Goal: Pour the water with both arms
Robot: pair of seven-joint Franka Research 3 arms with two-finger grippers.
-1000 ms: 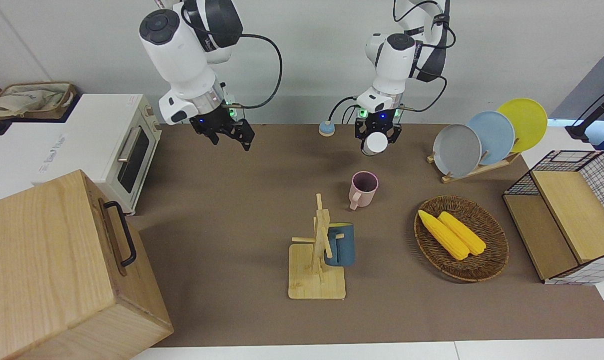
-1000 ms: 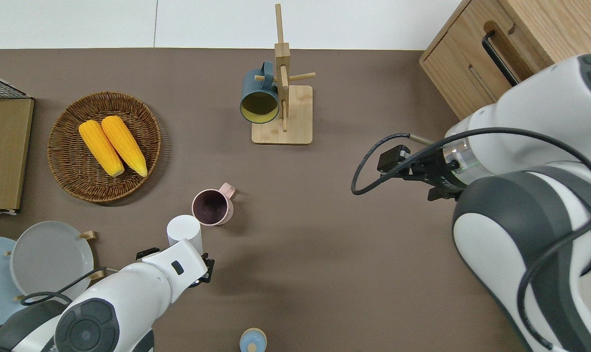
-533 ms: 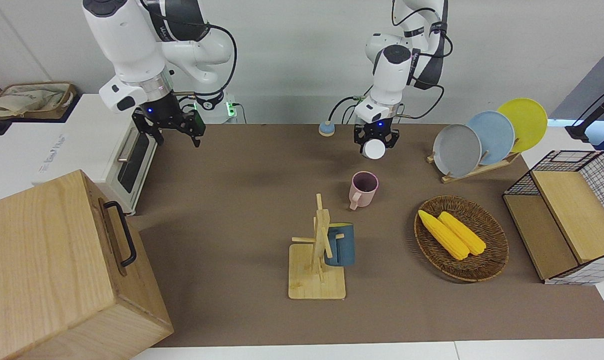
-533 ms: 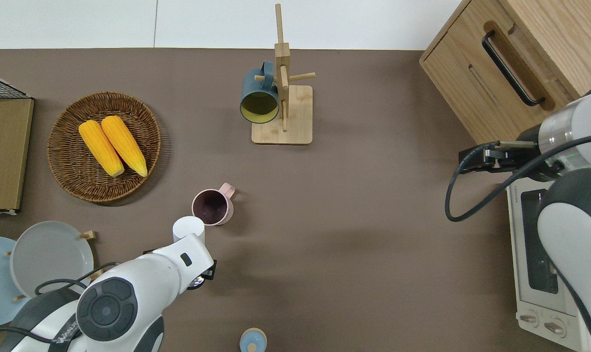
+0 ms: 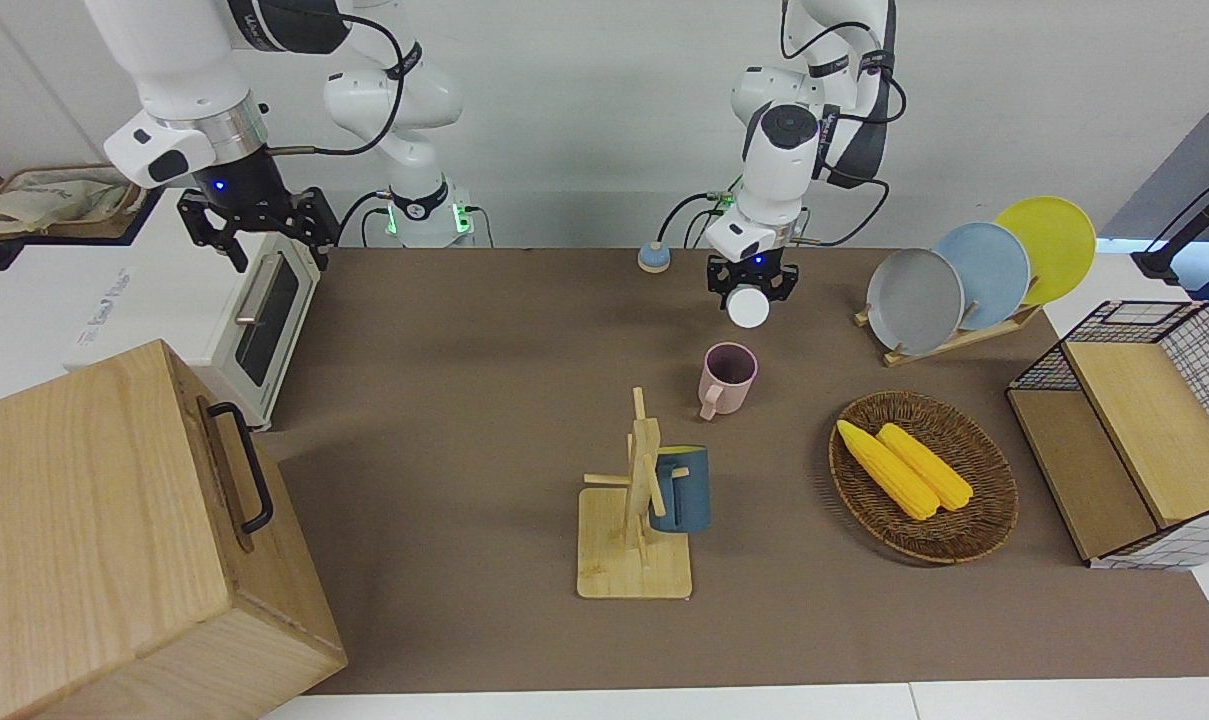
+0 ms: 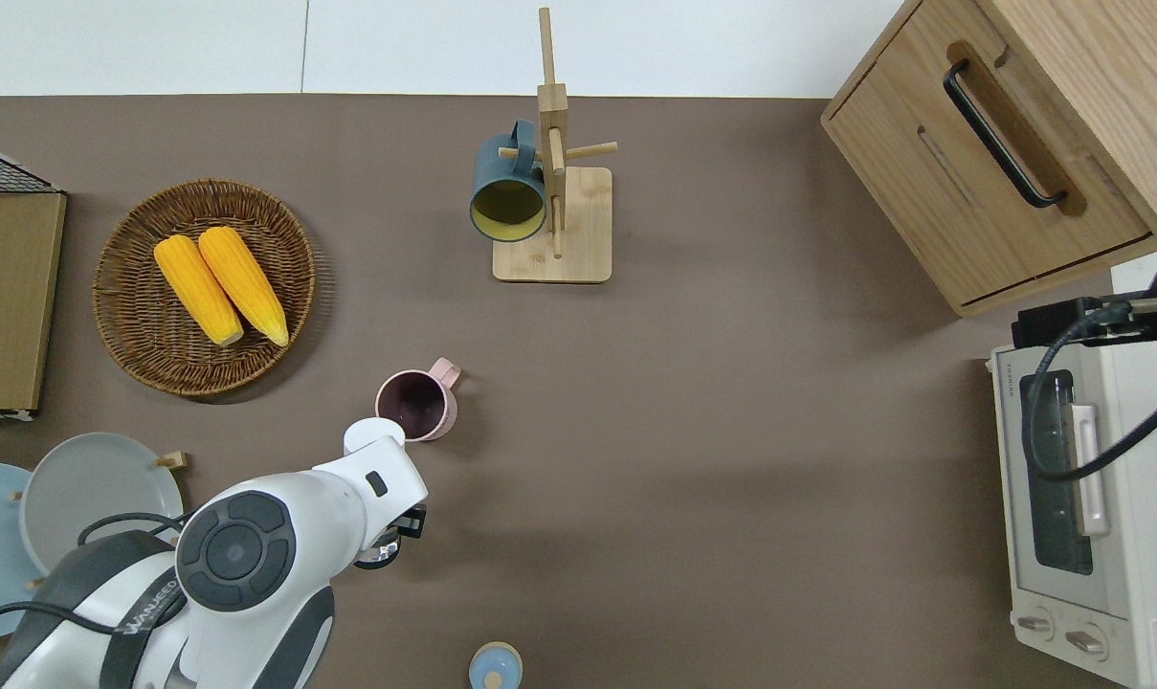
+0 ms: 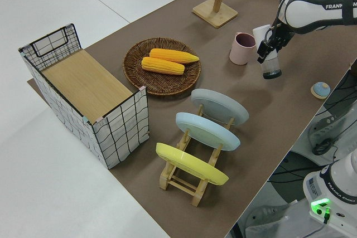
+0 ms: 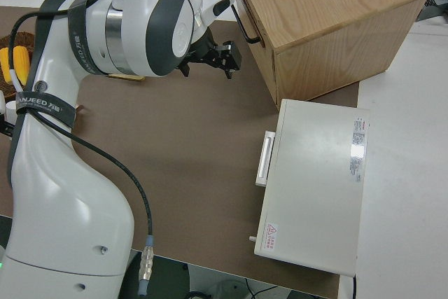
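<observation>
Brown table (image 5: pixel 464 420): left claw (image 5: pixel 750 295) grips white-topped clear bottle, apparently tilted.

1. My left gripper (image 5: pixel 749 293) holds a white-topped clear bottle in the air, right beside the pink mug (image 5: pixel 729 377); no spare room between them.
2. Toward the left arm's end: plate rack (image 5: pixel 974 275), corn basket (image 5: pixel 924 477) and wire crate (image 5: pixel 1144 430) block that side.
3. Mug tree (image 5: pixel 639 510) with blue mug (image 5: pixel 682 489) stands farther out, mid-table.
4. Open brown table (image 6: pixel 731 431) between pink mug and toaster oven (image 6: pixel 1085 517): wide clear lane.
5. My right gripper (image 5: pixel 259 225) is up over the oven; wooden box (image 5: pixel 114 540) crowds that end.
</observation>
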